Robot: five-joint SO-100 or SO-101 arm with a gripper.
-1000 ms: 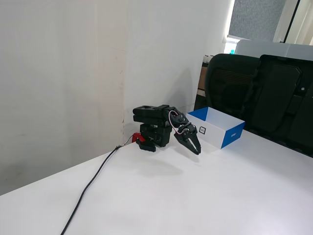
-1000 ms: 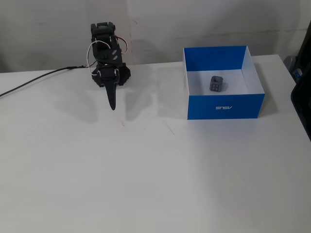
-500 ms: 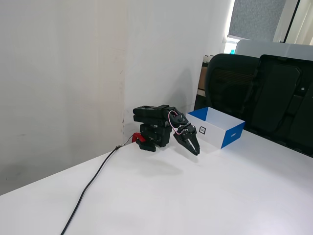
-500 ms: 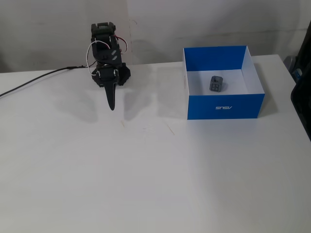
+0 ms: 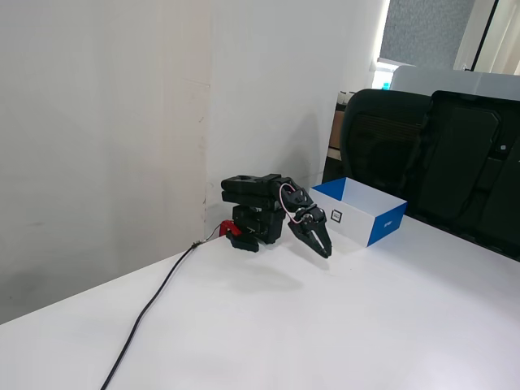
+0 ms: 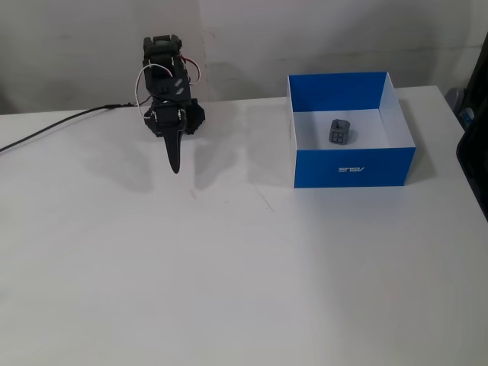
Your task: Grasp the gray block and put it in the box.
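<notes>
The tiny dark-gray cube with recessed faces, the gray block (image 6: 340, 131), rests on the white floor of the shallow rectangular box with blue outer sides (image 6: 354, 167), near the centre, clear of all four walls. In the side-on fixed view the box (image 5: 386, 228) shows its white side with the small square black mark; the block is hidden behind the walls there. The black two-finger gripper (image 6: 175, 165) hangs folded close to the arm base, well apart from the box, with its fingers drawn together to a narrow point and nothing between them; the side-on fixed view (image 5: 323, 249) confirms the tips hang just above the white table (image 6: 244, 290). Judged from this layout, the task appears complete. Remaining risks are small: a further reach toward the box could strike a blue wall and shift it, since the box looks light and unfixed; the black cable (image 5: 150, 313) trailing across the table could snag on movement. Compared with the frame one second earlier, the gripper has not moved; the block and box are unchanged
</notes>
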